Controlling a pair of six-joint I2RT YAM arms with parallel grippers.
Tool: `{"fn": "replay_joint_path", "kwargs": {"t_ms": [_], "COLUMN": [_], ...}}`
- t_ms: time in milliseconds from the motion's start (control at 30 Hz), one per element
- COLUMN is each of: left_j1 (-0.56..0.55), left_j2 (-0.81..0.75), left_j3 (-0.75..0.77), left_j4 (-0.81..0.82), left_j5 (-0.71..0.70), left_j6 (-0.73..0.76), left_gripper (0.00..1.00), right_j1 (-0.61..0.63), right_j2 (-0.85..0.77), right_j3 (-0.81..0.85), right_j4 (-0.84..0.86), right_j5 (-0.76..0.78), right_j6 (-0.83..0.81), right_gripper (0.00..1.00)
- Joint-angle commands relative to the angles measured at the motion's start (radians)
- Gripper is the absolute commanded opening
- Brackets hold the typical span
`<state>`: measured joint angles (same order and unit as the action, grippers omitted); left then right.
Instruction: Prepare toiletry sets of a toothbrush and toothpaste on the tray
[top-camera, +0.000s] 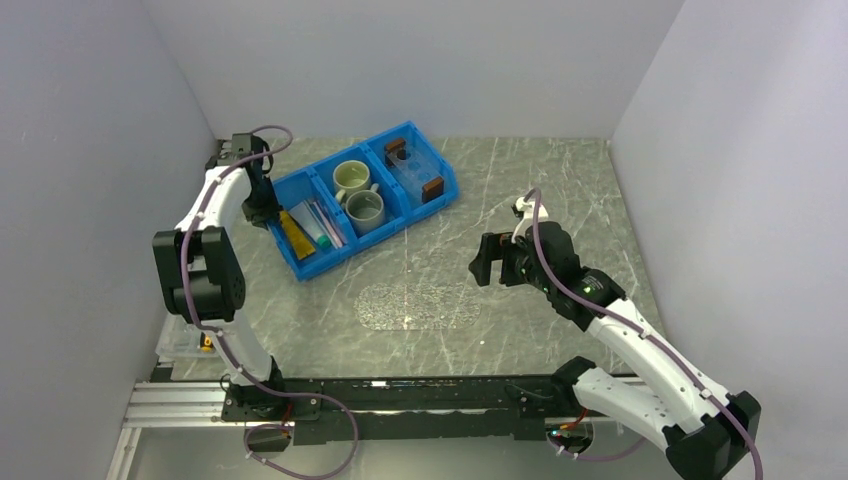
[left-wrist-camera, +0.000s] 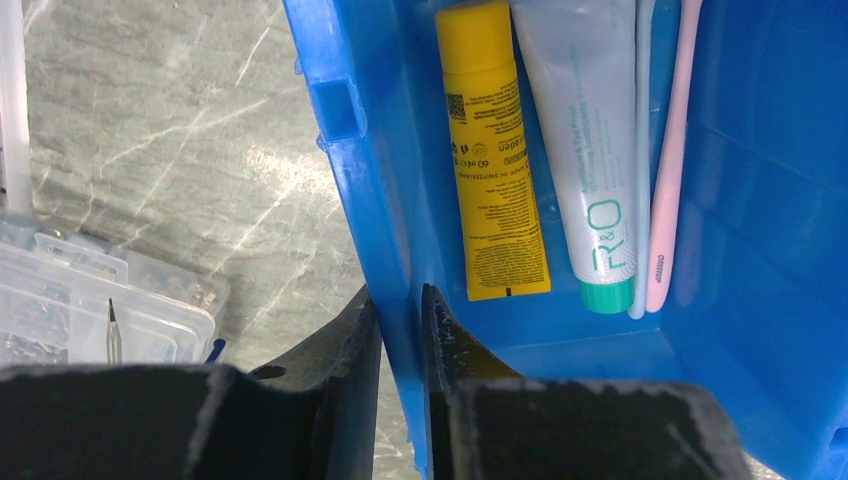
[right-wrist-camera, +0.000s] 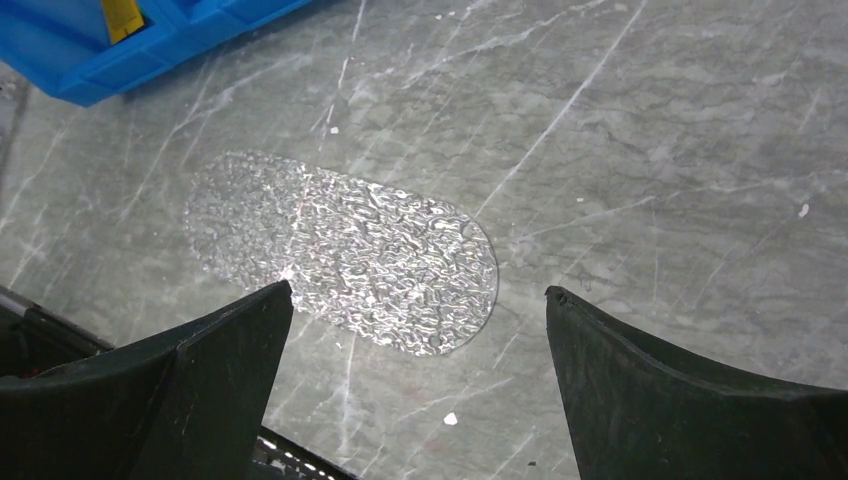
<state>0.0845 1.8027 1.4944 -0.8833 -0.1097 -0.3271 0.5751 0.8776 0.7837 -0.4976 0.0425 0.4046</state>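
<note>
White walls on three sides, grey marbled counter (top-camera: 560, 190) underneath, and both arms are out over it. The biggest item is the blue bin (top-camera: 400, 225), far and left of centre, with three compartments. The left tool (left-wrist-camera: 397, 310) is pressed together on the bin's left outer wall, one finger outside and one inside, pinching plastic and nothing else. The right tool (right-wrist-camera: 419, 290) hangs spread wide and empty over open counter right of centre. A clear, bumpy oval patch (right-wrist-camera: 340, 250) lies near it, on its left.

The tray (top-camera: 415, 172) sits in the bin's right-hand compartment with its brown handles showing, well apart from both tools. Two mugs (top-camera: 352, 178) fill the middle compartment. In the left one, the yellow toothpaste (left-wrist-camera: 492, 160) lies nearest the pinched wall. The white toothpaste (left-wrist-camera: 585, 150) with its green cap lies right beside it, then a pale brush, then the pink toothbrush (left-wrist-camera: 668, 170). All of them lie flat, just past the left tool's inner finger.

My read is that the left arm is shifting the bin by its wall while the right waits, and no set is made up yet. The tray wants to come out first. Doing the shift well means holding that wall pinch level without tipping the bin. The right tool should come down over one brown handle, close squarely, and lift straight up to clear the rim.
</note>
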Motion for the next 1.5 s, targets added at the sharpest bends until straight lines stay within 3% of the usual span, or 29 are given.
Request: {"fn": "replay_joint_path", "kwargs": {"t_ms": [0, 733, 1467], "left_j1": [-0.03, -0.222, -0.254], "left_j2": [0.018, 0.083, 0.294], "left_j3": [0.089, 0.201, 0.496], "left_j4": [0.005, 0.106, 0.094], "left_j5": [0.096, 0.112, 0.157], "left_j6": [0.104, 0.26, 0.303], "left_gripper": [0.0, 0.0, 0.0], "right_j1": [0.002, 0.003, 0.003], "right_j2": [-0.03, -0.061, -0.089], "right_j3": [0.003, -0.035, -0.055], "right_j4": [0.04, 0.01, -0.068], "right_j5": [-0.035, -0.107, -0.082], "right_j6": [0.008, 0.029, 0.064], "right_gripper": [1.0, 0.99, 0.99]}}
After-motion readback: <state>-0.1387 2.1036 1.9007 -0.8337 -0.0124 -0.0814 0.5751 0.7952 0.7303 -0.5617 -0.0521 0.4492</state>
